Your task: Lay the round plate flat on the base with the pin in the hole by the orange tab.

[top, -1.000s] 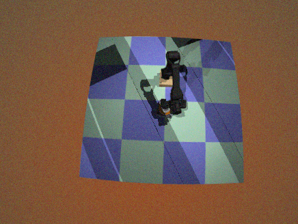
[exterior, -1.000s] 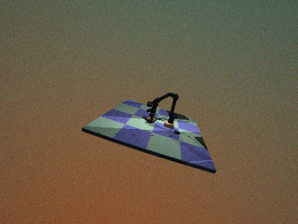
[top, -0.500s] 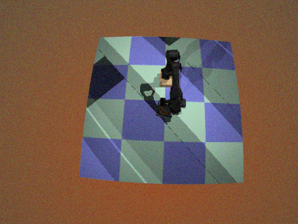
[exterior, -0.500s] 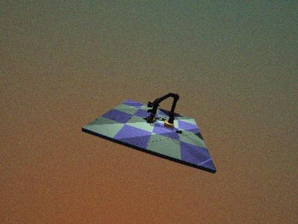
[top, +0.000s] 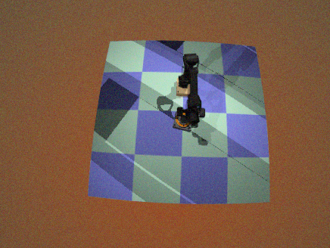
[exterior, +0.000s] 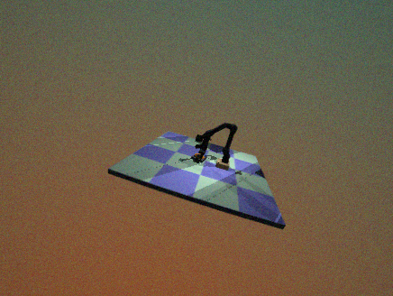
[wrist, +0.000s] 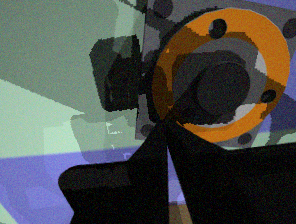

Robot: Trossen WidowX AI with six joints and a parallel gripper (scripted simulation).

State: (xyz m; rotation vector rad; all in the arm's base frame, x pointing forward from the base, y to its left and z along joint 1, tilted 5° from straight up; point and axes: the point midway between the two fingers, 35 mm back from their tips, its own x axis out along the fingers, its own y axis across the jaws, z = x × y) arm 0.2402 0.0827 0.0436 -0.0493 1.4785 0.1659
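Observation:
The round plate shows as an orange ring with a grey middle, around the dark round post. Two dark holes show in its ring. It lies over the square grey base. My gripper is shut with nothing between its fingertips. In the wrist view the tips overlap the lower-left edge of the plate; whether they touch it cannot be told. The orange tab and the pin cannot be made out, and any tilt of the plate is unclear.
The tan block at the arm's foot stands near the base. The arm arches from there over to the plate. Both stand on a checkered board crossed by shadows.

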